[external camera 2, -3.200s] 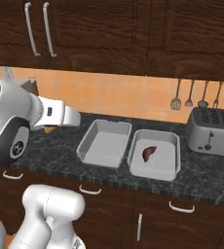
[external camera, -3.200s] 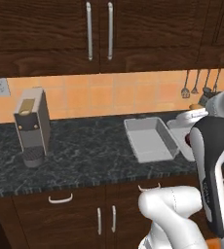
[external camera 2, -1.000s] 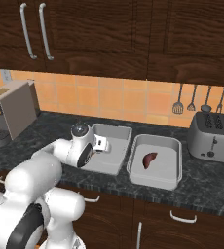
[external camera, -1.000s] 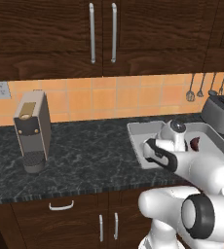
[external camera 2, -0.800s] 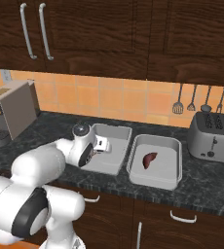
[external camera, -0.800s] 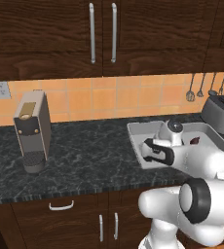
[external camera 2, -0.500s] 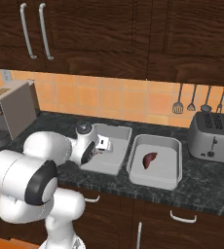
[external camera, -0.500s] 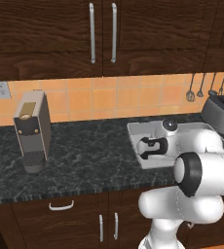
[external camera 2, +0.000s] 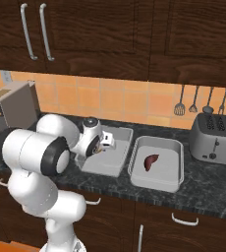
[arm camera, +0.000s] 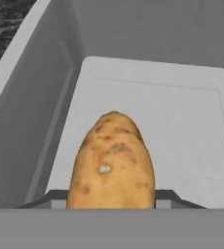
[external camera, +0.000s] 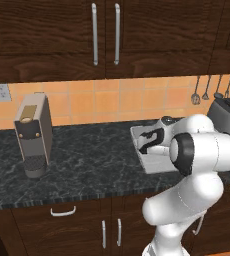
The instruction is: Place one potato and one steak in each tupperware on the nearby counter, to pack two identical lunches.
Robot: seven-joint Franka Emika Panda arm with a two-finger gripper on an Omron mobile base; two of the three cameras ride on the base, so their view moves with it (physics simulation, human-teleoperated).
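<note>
The potato (arm camera: 113, 163) sits clamped between the gripper (external camera 2: 104, 145) fingers, hanging just above the bare floor of the left tupperware (external camera 2: 116, 165) near the counter (external camera: 87, 160) front edge. Letting go from this height, it could roll toward a wall or bounce. The steak (external camera 2: 151, 161) lies in the right tupperware (external camera 2: 159, 179). A toaster (external camera 2: 215, 139) stands right, a coffee machine (external camera: 33, 135) left; neither blocks the way.
</note>
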